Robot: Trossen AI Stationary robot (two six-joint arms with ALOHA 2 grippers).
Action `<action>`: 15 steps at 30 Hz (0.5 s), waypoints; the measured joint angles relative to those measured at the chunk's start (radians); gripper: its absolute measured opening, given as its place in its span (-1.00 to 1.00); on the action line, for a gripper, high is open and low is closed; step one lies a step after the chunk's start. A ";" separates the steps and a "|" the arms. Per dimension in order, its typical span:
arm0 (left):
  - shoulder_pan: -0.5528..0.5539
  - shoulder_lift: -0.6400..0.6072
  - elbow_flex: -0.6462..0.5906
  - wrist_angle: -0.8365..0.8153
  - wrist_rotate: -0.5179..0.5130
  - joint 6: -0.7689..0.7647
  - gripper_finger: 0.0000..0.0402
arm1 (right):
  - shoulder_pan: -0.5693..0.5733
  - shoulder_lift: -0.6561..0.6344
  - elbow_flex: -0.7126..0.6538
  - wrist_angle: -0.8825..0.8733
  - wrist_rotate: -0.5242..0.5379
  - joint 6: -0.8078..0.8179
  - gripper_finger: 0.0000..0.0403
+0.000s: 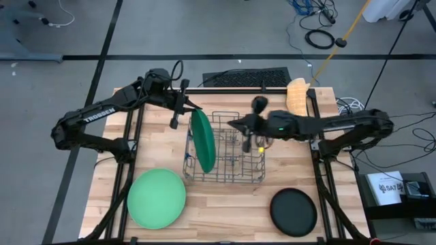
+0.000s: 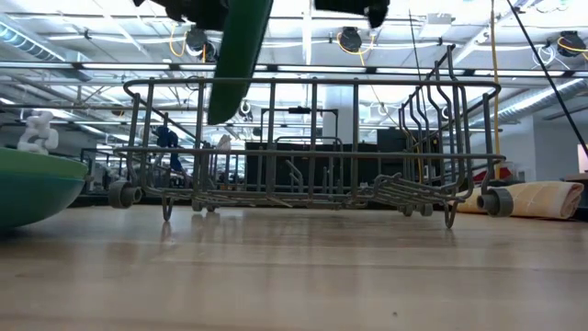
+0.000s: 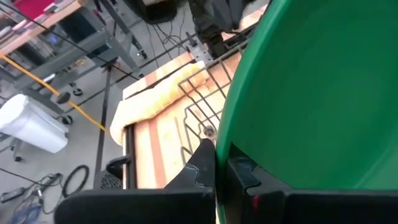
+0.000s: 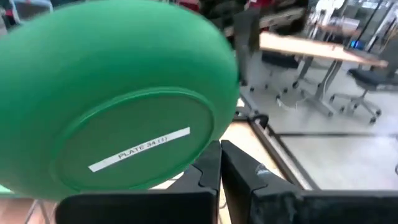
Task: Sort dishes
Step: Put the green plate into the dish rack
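1. Teal-green plate (image 1: 202, 140) standing on edge over the left part of wire rack (image 1: 225, 173), rim pinched by left gripper (image 1: 188, 107); looking to be above the rack floor in low view, contact w/ the wires not clear.
2. Left gripper clamped tight on that rim, fingers (image 3: 205, 163) straddling the edge in left wrist view.
3. Right gripper (image 1: 235, 124) hovering over the rack just beside the plate, jaws closed on nothing; plate's underside w/ a white label filling right wrist view.
4. Judging handling: prob. light, stiff plastic, smooth and a bit slippery; not fragile-looking. Thin rim being the only good hold, w/ fingers on both faces.
5. Risking a swing or twist under an edge pinch, so keeping it vertical and holding it up over the rack.
6. Light-green plate (image 1: 157, 198) lying flat on table (image 1: 225, 211) at front left, well apart from the rack.
7. Smaller plate (image 1: 293, 211) lying black face up at front right; both flat ones needing a rim grab, possibly by tipping an edge up first.
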 joint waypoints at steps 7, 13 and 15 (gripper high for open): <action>0.010 0.000 0.000 -0.007 0.026 0.043 -1.00 | -0.001 0.158 0.100 -0.048 -0.033 0.049 -0.97; 0.022 0.031 0.000 0.000 0.024 0.046 -1.00 | 0.001 0.237 0.127 -0.017 -0.051 0.091 -0.97; 0.024 0.055 0.000 0.020 0.023 0.043 -1.00 | 0.003 0.250 0.129 0.012 -0.051 0.098 -0.97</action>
